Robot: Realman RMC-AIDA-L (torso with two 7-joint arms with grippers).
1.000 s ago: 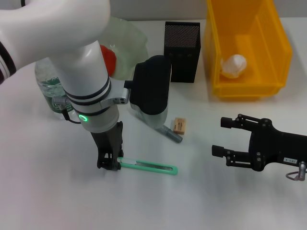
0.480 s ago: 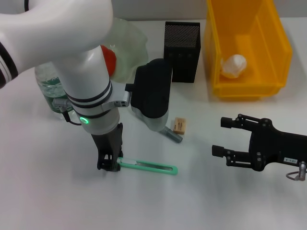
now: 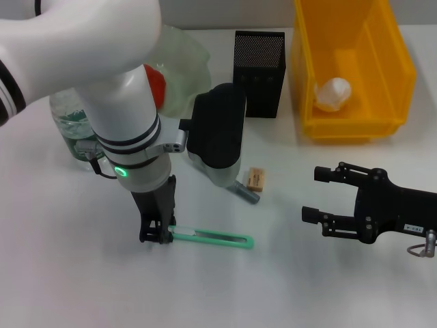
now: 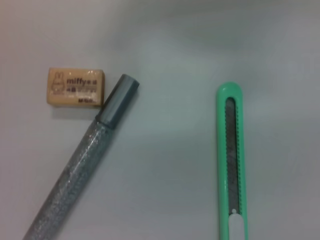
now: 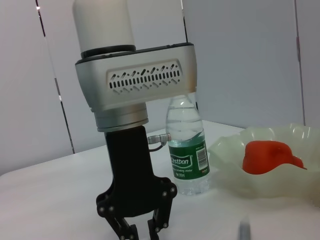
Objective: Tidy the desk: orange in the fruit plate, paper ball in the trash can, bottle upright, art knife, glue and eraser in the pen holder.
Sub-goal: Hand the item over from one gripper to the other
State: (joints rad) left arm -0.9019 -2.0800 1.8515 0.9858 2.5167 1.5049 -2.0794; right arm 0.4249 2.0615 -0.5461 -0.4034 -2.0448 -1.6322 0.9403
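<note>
Left gripper down on the desk, seemingly pinching the green art knife at its nine-o'clock end; right gripper spread wide, idle at three o'clock.

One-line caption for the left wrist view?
Green art knife lying on the white desk apart from the glitter glue stick and Miffy eraser.

The left gripper covers one end of the knife; whether its fingers grip it cannot be told.
</note>
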